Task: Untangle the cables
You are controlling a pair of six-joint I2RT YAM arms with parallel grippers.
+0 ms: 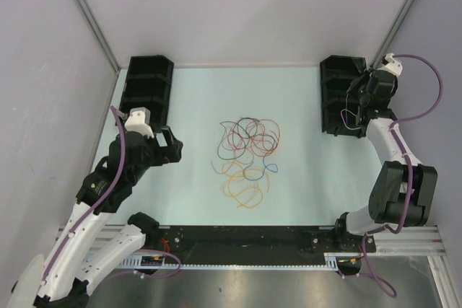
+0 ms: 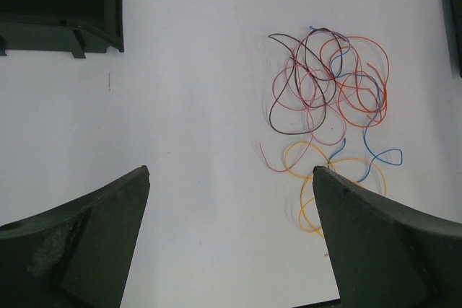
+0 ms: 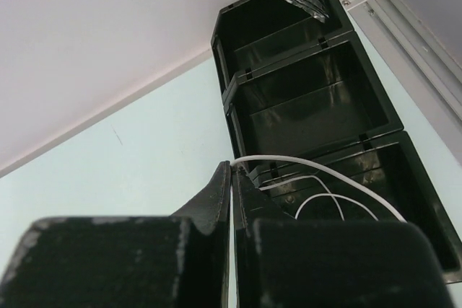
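Cables (image 1: 247, 153) knotted at centre, one strand apart
Nearest, the left gripper (image 2: 231, 178) hangs wide open facing the heap; beyond, the right gripper (image 3: 232, 178) pinches a white cable (image 3: 274, 156) over the black bin (image 3: 317, 117), apparently to set it aside

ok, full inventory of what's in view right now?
cable tangle: one heap, orange, red, blue and dark purple strands, table centre
white cable: one, white, pinched by right gripper, looping over right bin
left bin: one, black, far left corner
right bin: one, black, three compartments, far right corner
table: one, pale blue-green
left gripper: open, empty, left of tangle
right gripper: shut on white cable, at right bin
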